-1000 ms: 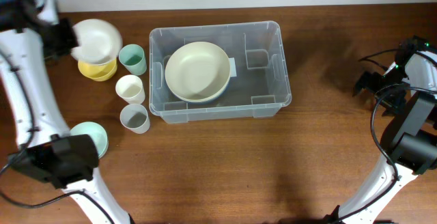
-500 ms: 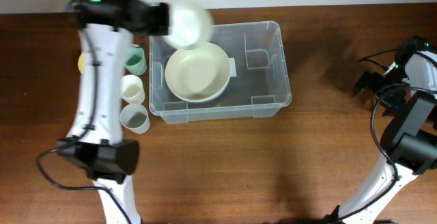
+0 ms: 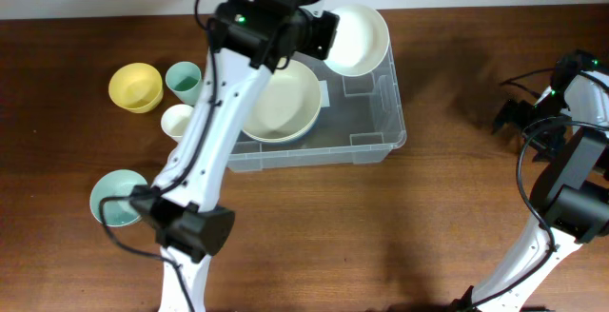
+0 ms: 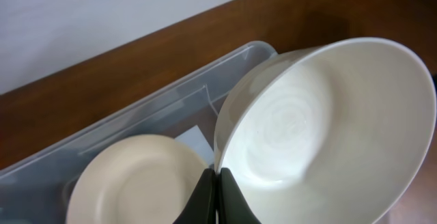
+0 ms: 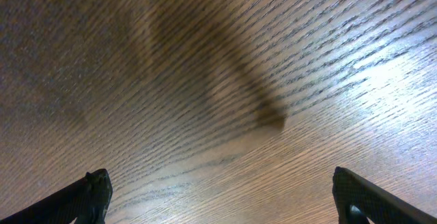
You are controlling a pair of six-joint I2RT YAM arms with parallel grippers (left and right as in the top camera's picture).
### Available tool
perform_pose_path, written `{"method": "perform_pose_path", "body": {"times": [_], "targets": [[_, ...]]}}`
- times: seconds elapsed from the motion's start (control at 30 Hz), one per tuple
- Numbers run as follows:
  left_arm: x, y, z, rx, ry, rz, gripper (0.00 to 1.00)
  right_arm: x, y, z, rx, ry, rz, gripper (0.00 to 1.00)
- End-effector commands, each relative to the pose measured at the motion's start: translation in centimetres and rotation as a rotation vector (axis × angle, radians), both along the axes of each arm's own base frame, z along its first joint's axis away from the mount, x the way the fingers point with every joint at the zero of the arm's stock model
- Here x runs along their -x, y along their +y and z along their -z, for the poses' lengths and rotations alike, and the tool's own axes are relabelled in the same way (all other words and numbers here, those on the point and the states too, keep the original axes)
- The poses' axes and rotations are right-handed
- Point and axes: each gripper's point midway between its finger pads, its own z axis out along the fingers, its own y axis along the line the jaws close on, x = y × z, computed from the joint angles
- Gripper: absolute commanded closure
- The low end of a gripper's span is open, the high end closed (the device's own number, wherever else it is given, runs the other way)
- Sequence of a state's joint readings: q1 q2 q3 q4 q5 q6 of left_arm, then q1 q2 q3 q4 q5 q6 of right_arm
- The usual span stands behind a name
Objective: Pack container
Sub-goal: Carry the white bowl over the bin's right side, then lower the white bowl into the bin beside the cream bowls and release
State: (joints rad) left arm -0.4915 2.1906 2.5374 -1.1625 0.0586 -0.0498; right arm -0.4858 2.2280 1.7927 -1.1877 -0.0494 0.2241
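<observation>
We fear our left gripper (image 4: 217,195), pinched shut on the tilted white bowl (image 4: 328,128) by its rim, may let it slip over the container (image 3: 381,146) near the desk's (image 3: 457,236) back edge; our right gripper (image 5: 218,191) gapes empty.

Table (image 3: 381,226): brown wood with open, visible grain. Low sheen, with a bright glare patch in the right wrist view.
Container (image 3: 396,112): clear plastic, smooth, with slightly hazy walls.
White bowl (image 4: 328,128): smooth and glossy, with faint swirled reflections inside. Plastic or ceramic, cannot tell.
Cream bowl (image 3: 285,107): smooth, satin finish.
Yellow bowl (image 3: 135,87), teal cup (image 3: 185,81) and teal bowl (image 3: 112,198) at the table's left edge: opaque and smooth with a soft sheen; they look like plastic.
Left gripper (image 4: 218,190): black, matt.
Left arm (image 3: 214,131): smooth white shell with black matt housings.
</observation>
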Motion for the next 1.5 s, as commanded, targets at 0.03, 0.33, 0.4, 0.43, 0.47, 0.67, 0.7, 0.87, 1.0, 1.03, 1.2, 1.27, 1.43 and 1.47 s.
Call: {"method": "perform_pose_path", "body": {"times": [0.03,0.33,0.4,0.43,0.47,0.67,0.7,0.87,1.0,1.03,1.2,1.27,1.43,1.47], "targets": [[-2.2,-1.5,4.2,-0.028,0.024,-0.005,0.99,0.1,-0.3,-0.6,0.008,-0.013,0.000,0.01],[-4.1,-2.9,9.3,-0.037,0.071,0.009,0.99,0.1,-0.3,-0.6,0.008,-0.013,0.000,0.01],[-4.2,-2.9,10.3,-0.047,0.085,0.007,0.99,0.1,-0.3,-0.6,0.008,-0.013,0.000,0.01],[-4.3,-3.0,10.9,-0.051,0.094,0.007,0.99,0.1,-0.3,-0.6,0.008,-0.013,0.000,0.00],[-4.4,-3.0,11.6,-0.057,0.104,0.006,0.99,0.1,-0.3,-0.6,0.008,-0.013,0.000,0.01],[-4.5,-3.0,14.2,-0.079,0.147,0.007,0.99,0.1,-0.3,-0.6,0.008,-0.013,0.000,0.01],[-4.4,-3.1,14.4,-0.082,0.152,0.008,0.99,0.1,-0.3,-0.6,0.008,-0.013,0.000,0.01],[-3.9,-2.8,15.9,-0.105,0.195,0.007,0.99,0.1,-0.3,-0.6,0.008,-0.013,0.000,0.01],[-3.4,-2.5,16.2,-0.117,0.217,0.007,0.99,0.1,-0.3,-0.6,0.008,-0.013,0.000,0.01],[-3.3,-2.4,16.3,-0.121,0.224,0.007,0.99,0.1,-0.3,-0.6,0.008,-0.013,-0.001,0.01],[-2.7,-2.1,17.3,-0.141,0.259,0.007,0.99,0.1,-0.3,-0.6,0.008,-0.013,0.000,0.01],[-2.4,-1.9,18.1,-0.150,0.278,0.008,0.99,0.1,-0.3,-0.6,0.008,-0.013,-0.001,0.01],[-1.7,-1.9,19.7,-0.156,0.319,0.017,0.99,0.1,-0.3,-0.6,0.008,-0.013,-0.001,0.01],[-1.6,-2.1,19.8,-0.148,0.323,0.023,0.99,0.1,-0.3,-0.6,0.008,-0.013,0.000,0.01]]}}
